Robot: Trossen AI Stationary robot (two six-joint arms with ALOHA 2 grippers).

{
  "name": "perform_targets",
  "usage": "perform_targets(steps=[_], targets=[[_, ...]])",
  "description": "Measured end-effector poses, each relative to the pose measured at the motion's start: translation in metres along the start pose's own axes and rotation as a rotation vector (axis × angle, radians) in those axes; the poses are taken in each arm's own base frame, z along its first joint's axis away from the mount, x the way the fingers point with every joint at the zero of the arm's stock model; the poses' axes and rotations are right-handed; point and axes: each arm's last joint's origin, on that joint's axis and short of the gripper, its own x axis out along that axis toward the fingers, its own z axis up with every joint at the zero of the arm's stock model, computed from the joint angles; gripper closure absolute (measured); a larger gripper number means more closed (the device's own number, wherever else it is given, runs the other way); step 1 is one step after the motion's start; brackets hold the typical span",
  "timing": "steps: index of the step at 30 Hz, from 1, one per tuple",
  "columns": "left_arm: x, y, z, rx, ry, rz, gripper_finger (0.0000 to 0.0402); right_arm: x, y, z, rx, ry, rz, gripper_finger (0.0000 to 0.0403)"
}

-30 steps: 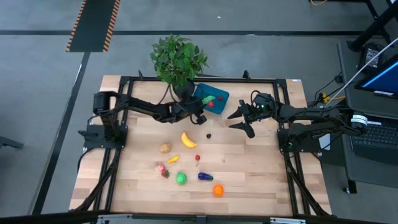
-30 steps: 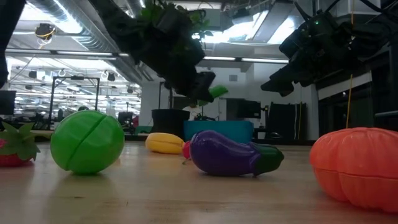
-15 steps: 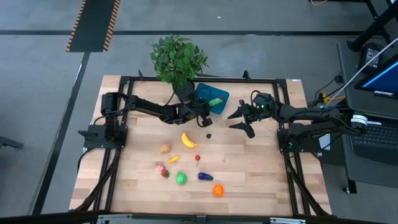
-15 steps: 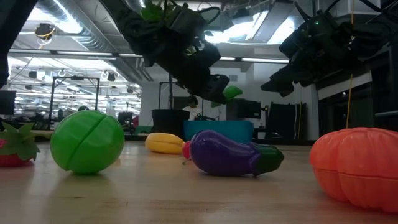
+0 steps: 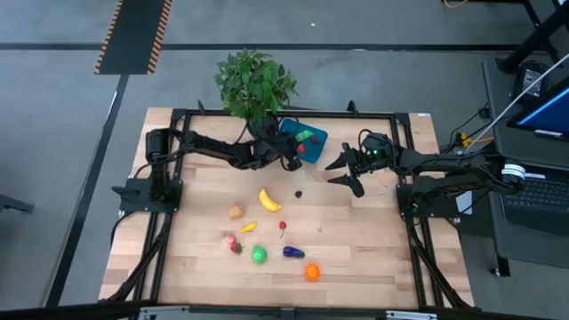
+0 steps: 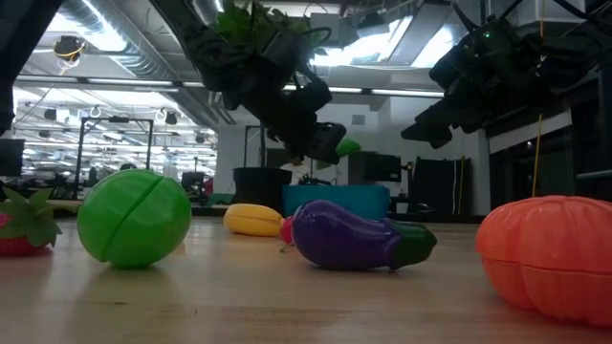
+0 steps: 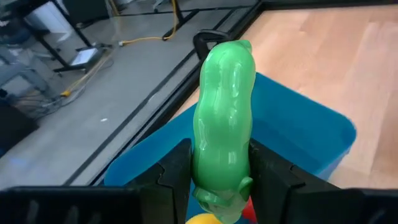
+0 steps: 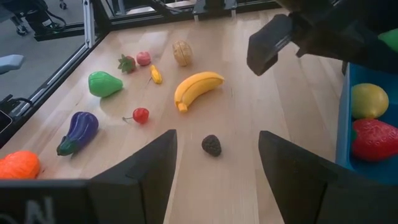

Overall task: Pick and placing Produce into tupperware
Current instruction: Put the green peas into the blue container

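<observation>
My left gripper (image 5: 295, 153) is shut on a long green produce piece (image 7: 224, 106) and holds it above the teal tupperware (image 7: 298, 124) at the table's far middle (image 5: 291, 127). A yellow piece (image 8: 370, 99) and a red strawberry (image 8: 376, 140) lie inside the tupperware. My right gripper (image 5: 342, 169) hangs open just right of the tupperware and of a small dark piece (image 8: 211, 144). A banana (image 5: 268, 200), an eggplant (image 5: 292, 252), an orange piece (image 5: 311, 272), a green piece (image 5: 259, 255) and other produce lie on the table's near half. My left gripper pinches the green piece near its rear end (image 7: 217, 177) between its two fingers (image 7: 177, 171). The fingers come from the table's left, slanting a little down, and lie along the piece, which sticks out ahead of them. It hangs clear above the tupperware.
A leafy potted plant (image 5: 253, 84) stands at the far edge, just left of the tupperware. A black frame rail (image 5: 284, 112) runs around the table. Bare wood lies between the scattered produce and the table's right side (image 5: 373, 240).
My left gripper has carried the green piece toward the table's right and far edge, staying above the tupperware. The piece has stayed lifted in the same hold.
</observation>
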Motion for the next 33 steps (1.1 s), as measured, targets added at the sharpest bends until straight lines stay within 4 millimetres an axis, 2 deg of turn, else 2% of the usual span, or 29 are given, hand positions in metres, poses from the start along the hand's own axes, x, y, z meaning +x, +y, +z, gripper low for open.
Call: perform_targets(steps=[9,15,33], targets=[[0.008,0.005,-0.007,-0.022,0.019,-0.017,0.0281,0.0,0.0,0.0,-0.002,-0.004,0.0,0.0175],[0.015,0.003,-0.016,-0.01,0.048,-0.013,0.0262,0.0,0.0,0.0,-0.002,-0.004,0.0,0.0175],[0.013,0.001,-0.013,0.059,0.021,-0.008,0.0252,0.0,0.0,0.0,-0.002,-0.003,0.0,0.0175]])
